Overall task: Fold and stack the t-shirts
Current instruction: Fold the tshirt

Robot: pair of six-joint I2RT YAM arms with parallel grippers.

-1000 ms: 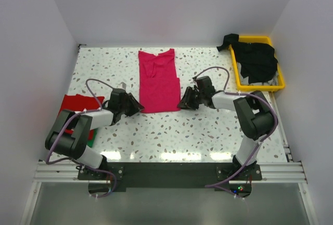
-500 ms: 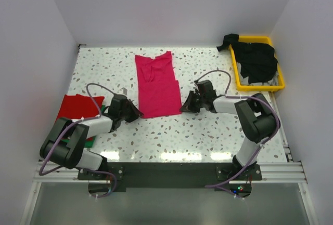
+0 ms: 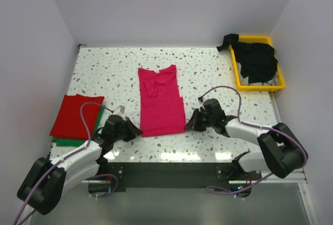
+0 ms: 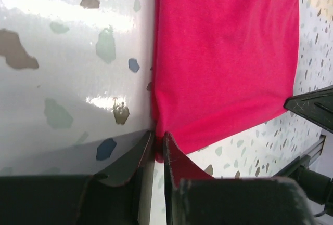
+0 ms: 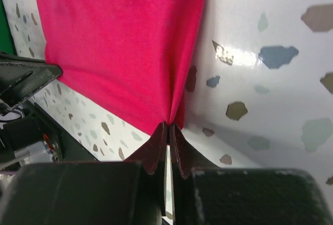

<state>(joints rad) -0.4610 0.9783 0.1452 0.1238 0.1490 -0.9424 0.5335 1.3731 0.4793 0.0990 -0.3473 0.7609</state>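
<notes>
Fingers [image 4: 122, 162] pinching pink t-shirt [image 4: 223, 53] corners show clearly only wrist-side.

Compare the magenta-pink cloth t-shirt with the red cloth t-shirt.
Magenta-pink cloth t-shirt: long narrow strip mid-table; red cloth t-shirt: squarer fold at left edge. Pink is pinched at near corners by left fingers and right fingers; red is untouched, atop a green shirt. Both lie flat.

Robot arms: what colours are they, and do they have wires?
The left arm and right arm have white links and chunky black joints. The left gripper and right gripper are black, with two fingers narrowing to thin tips. A purplish cable loops beside each arm.
</notes>
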